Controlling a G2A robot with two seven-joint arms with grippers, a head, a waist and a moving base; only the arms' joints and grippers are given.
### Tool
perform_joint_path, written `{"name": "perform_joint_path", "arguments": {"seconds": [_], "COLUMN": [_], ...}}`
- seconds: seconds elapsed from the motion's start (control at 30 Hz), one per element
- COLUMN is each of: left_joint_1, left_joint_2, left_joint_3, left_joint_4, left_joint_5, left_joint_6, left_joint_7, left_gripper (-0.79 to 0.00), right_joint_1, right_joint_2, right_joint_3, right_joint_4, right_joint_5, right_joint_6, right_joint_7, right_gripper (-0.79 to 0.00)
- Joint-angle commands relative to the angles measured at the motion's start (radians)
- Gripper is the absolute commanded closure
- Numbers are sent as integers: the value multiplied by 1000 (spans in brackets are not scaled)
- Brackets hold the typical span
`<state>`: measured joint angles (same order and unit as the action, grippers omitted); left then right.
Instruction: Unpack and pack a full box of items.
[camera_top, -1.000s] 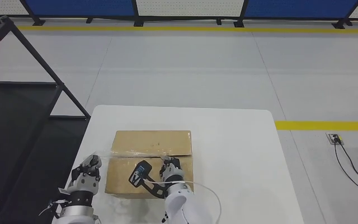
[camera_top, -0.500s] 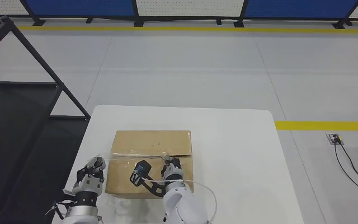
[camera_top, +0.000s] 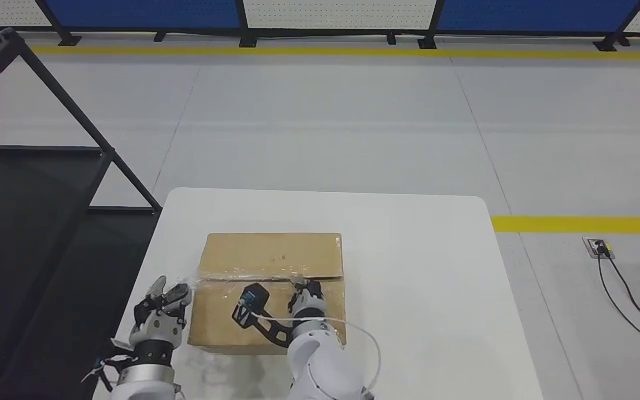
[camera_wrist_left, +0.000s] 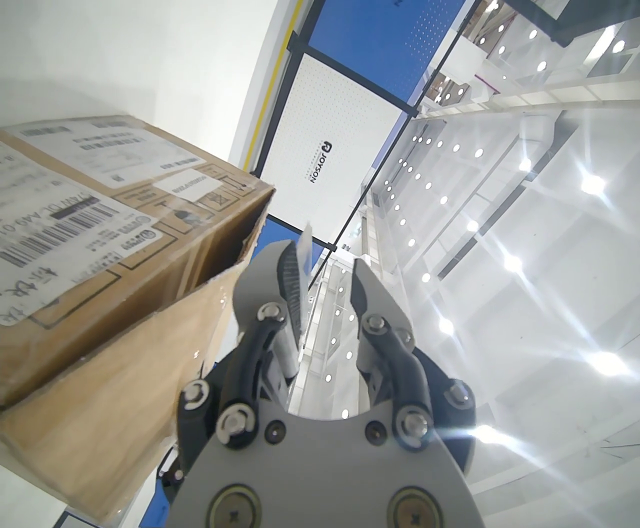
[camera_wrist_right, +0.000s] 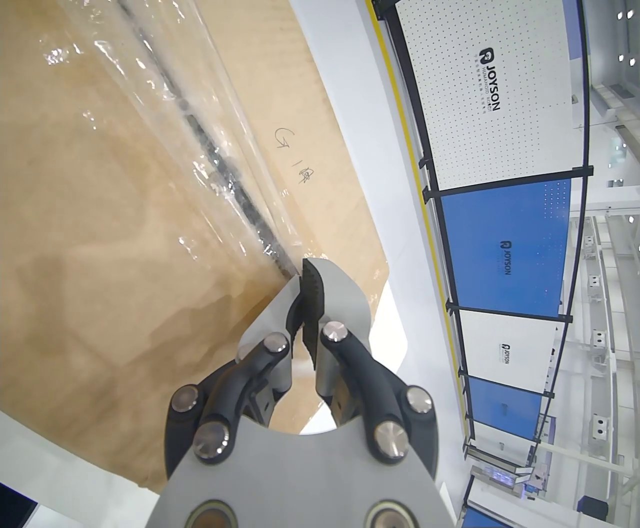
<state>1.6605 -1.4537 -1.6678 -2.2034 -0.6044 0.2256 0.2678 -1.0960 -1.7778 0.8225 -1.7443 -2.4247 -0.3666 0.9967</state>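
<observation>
Right gripper (camera_wrist_right: 306, 267): jaws fully closed, ribbed pads meeting with no gap, pinching the clear plastic tape (camera_wrist_right: 210, 125) where it lifts off the centre seam of the brown cardboard box (camera_wrist_right: 125, 225). The tape runs away from the jaw tips as a wrinkled, glossy band along the dark seam line. The box top sits directly under and ahead of the tips, flaps still down. In the top view the right gripper (camera_top: 305, 292) is over the seam toward one end of the box (camera_top: 270, 255), which sits on the white table (camera_top: 420, 280). Left gripper (camera_wrist_left: 324, 255): jaws apart, clear gap between the fingers, nothing clamped. A thin sliver of the tape (camera_wrist_left: 303, 245) clings to one ribbed pad (camera_wrist_left: 290, 285) and sticks out past its tip; the other pad is bare. The box (camera_wrist_left: 100, 225) is just beside that taped finger, outside the jaws, with its labelled end wall and a torn corner edge near the fingertip; can't tell if it's touching. In the top view the left gripper (camera_top: 165, 298) sits off the opposite end of the box, just beside its edge.
</observation>
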Motion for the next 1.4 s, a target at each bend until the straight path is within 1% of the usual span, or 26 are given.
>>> {"name": "perform_joint_path", "arguments": {"seconds": [0.0, 0.07, 0.23, 0.6, 0.77, 1.0, 1.27, 1.37], "left_joint_1": [-1, -1, -5, -9, -9, -9, -13, -18], "left_joint_2": [0, 0, 1, 2, 2, 3, 1, 1], "left_joint_3": [-5, -10, -20, -43, -45, -57, -104, -118], "left_joint_4": [-1, -2, -3, -3, -5, -10, -40, -51], "left_joint_5": [-4, -10, -14, -25, -26, -28, -58, -80], "left_joint_6": [1, 3, 4, 4, 4, -2, -28, -33], "left_joint_7": [1, 2, 2, 6, 6, 12, 40, 44], "left_gripper": [-514, -526, -489, -456, -397, -385, -379, -372], "right_joint_1": [-2, -4, -11, -19, -23, -38, -70, -75], "right_joint_2": [-1, -3, -6, -13, -16, -18, -16, -17], "right_joint_3": [2, 3, 10, 29, 34, 41, 42, 43], "right_joint_4": [-3, -6, -14, -20, -20, -42, -82, -81], "right_joint_5": [-4, -8, -22, -51, -56, -68, -109, -122], "right_joint_6": [2, 3, 7, 21, 18, 5, 9, -3], "right_joint_7": [0, -2, 1, 5, 0, -4, -30, -18], "right_gripper": [0, 0, 0, 0, 0, 0, 0, 0]}}
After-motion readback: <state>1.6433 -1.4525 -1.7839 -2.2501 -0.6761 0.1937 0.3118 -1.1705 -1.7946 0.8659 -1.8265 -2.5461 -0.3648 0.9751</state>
